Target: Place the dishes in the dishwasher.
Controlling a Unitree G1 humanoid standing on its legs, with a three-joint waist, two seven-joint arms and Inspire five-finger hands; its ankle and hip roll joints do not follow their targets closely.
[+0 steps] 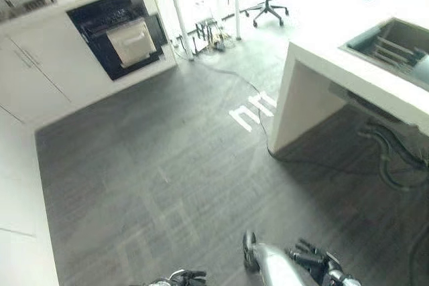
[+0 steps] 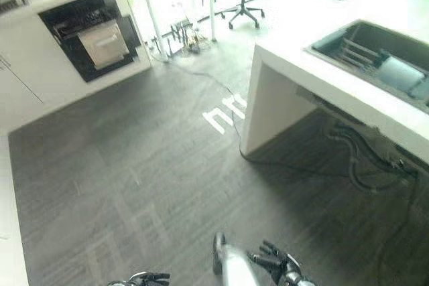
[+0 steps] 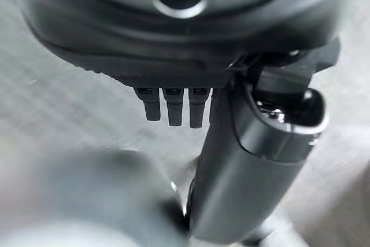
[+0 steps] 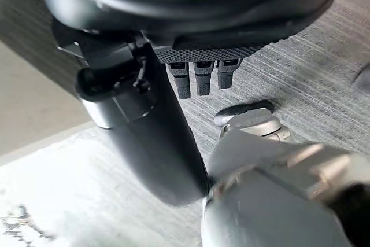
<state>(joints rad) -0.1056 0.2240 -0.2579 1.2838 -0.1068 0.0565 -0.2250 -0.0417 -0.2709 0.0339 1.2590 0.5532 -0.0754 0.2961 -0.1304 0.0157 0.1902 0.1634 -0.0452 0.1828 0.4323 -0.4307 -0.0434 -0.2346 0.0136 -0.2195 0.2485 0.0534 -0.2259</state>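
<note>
The dishwasher (image 1: 120, 35) stands shut at the far left, built into the white cabinets (image 1: 40, 78); its pale door panel faces toward the room. The dishes (image 2: 402, 75) lie in the sink (image 2: 375, 58) at the far right, set in the white counter (image 2: 301, 65), its long axis running from near right to far left. Between them a wide grey floor (image 1: 167, 179) is free. The left robot hand (image 3: 173, 105) and the right robot hand (image 4: 199, 76) hang low with relaxed fingers, holding nothing.
</note>
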